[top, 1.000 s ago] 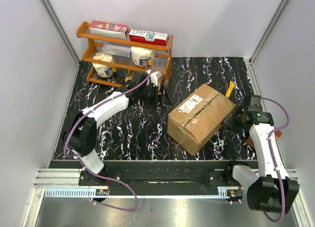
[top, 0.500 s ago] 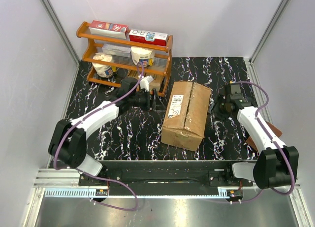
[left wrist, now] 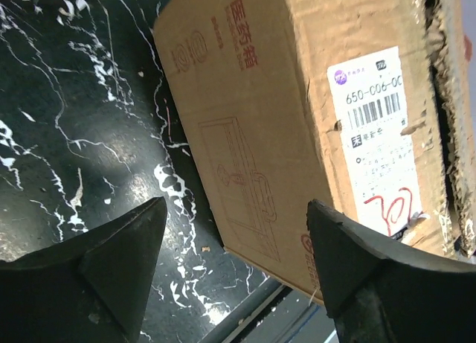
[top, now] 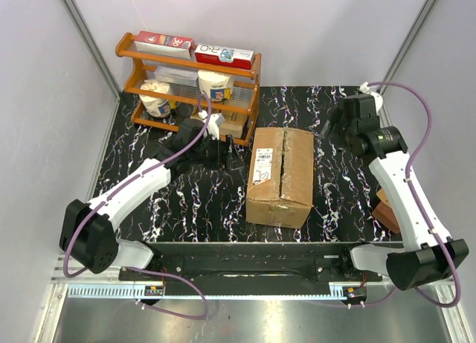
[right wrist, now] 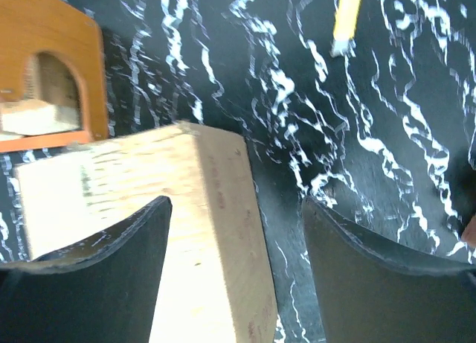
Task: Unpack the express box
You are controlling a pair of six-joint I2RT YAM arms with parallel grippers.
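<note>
Both end effectors stood open with nothing between their fingers. The left end effector (top: 229,149) hung low just beside the left wall of the express box (top: 286,187), near its far corner. The right end effector (top: 335,127) hovered off the far right corner, apart from the cardboard.

The express box sat near the middle of the table (top: 201,202), between the two arms, with a wooden rack (top: 186,82) behind it to the left. Its flaps lay shut. The centre seam (top: 281,168) ran from far to near, and the white label (top: 262,163) sat on the left top flap.

In the left wrist view the seam edge (left wrist: 439,97) looked ragged and slightly parted beside the label (left wrist: 379,127).

We judged the carton stiff in its walls but bendable at the flaps, and far too wide for either end effector to span. Its weight could not be read, since nothing showed what was inside. On the smooth table it would probably slide or turn under a push.

The best hold, we thought, was the free edge of a top flap along that seam, pinched and lifted. The other end effector could brace a side wall to keep the box from skidding.
</note>
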